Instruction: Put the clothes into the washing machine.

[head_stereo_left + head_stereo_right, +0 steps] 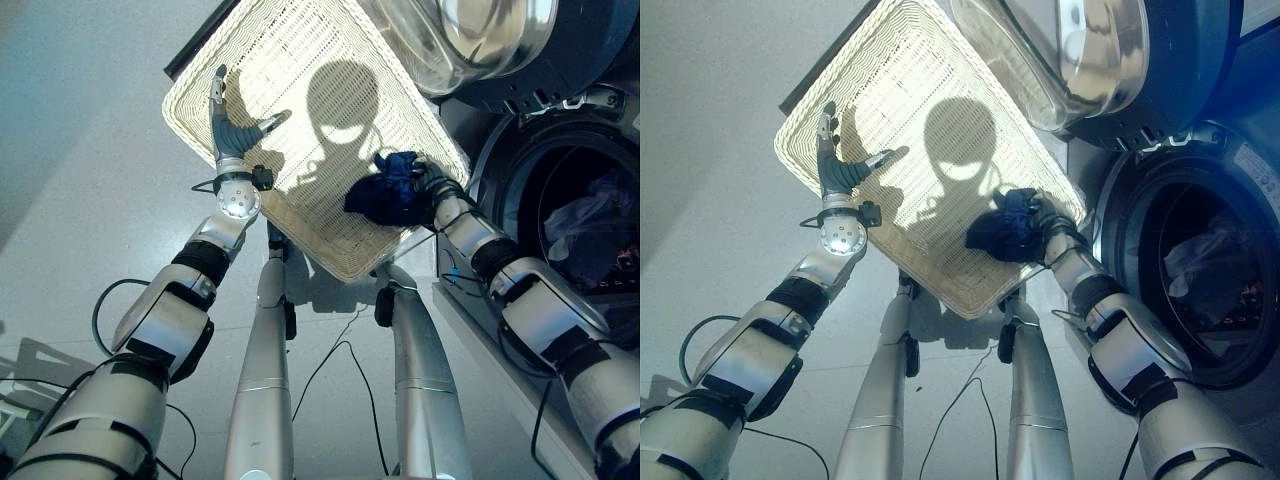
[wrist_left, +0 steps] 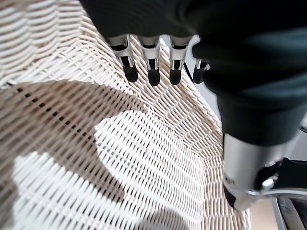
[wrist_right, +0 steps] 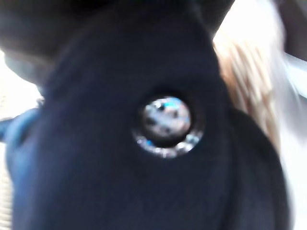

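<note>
R hand [image 1: 432,190] prob. gripping navy garment [image 1: 385,192], wicker basket [image 1: 300,70], L hand [image 1: 232,130] open

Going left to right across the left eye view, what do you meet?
Left hand → white wicker basket → dark blue garment → right hand → washing machine drum opening, clothes already inside.

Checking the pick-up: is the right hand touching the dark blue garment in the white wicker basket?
Touching. The left eye view shows the right hand buried in the dark blue garment inside the white wicker basket.
</note>
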Robot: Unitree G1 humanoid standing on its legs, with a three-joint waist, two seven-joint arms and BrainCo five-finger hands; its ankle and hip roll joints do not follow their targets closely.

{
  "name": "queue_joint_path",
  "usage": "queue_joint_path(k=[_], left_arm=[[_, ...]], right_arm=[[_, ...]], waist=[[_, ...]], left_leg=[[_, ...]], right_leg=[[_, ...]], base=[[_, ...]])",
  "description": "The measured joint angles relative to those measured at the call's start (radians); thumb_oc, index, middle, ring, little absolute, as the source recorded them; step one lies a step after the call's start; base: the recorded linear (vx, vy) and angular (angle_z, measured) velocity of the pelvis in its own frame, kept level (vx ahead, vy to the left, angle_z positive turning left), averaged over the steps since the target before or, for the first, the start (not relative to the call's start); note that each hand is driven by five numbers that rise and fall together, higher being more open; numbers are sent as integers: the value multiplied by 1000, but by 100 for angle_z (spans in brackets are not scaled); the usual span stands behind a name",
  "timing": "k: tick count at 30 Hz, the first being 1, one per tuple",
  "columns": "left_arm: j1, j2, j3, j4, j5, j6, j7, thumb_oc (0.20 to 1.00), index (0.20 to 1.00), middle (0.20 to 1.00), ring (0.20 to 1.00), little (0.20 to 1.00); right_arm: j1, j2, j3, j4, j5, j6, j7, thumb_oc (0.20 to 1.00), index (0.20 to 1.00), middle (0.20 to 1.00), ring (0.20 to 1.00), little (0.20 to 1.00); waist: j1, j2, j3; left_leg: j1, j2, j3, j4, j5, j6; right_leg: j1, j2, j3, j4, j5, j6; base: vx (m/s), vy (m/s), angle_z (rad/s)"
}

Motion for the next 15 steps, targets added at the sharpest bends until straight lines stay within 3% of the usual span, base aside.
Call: queue_joint_path(k=[2,3,4,12,15], left_arm=[[3,2,3,-1,0,0,-3,1000,1000,1000,1000,1000],[3,2,3,-1,0,0,-3,1000,1000,1000,1000,1000],[11,4,10,-1,0,0,-17,1000,1000,1000,1000,1000],[51,16,42,2,0,0,-22,1000,1000,1000,1000,1000],[53,15,41,2,0,-2,-27,1000,1000,1000,1000,1000]], right_arm=[[54,17,-28,-38,230,-14,126,200,200,200,200,200],[54,17,-28,-38,230,-14,126,200,200,200,200,200],[106,26,-45,-70,428,-15,232,200,200,200,200,200],[166,34,-125,-112,895,5,475,200,200,200,200,200],[161,25,-154,-112,987,8,531,200,200,200,200,200]], waist=[[1,0,0],[1,0,0],[0,-1,0],[-28,-2,1],[-32,-2,1]], left_leg=[[0,2,0,2,-1,-1],[0,2,0,2,-1,-1],[0,3,0,2,-1,-2],[-1,6,1,2,-2,-2],[-1,9,1,2,-2,-3]], right_leg=[[0,2,0,0,1,-2],[0,2,0,0,1,-2],[0,2,0,0,1,-2],[0,6,0,-5,2,-3],[0,9,0,-7,2,-3]], base=[[0,0,0],[0,0,0],[0,0,0],[0,0,0],[-2,-2,-1]])
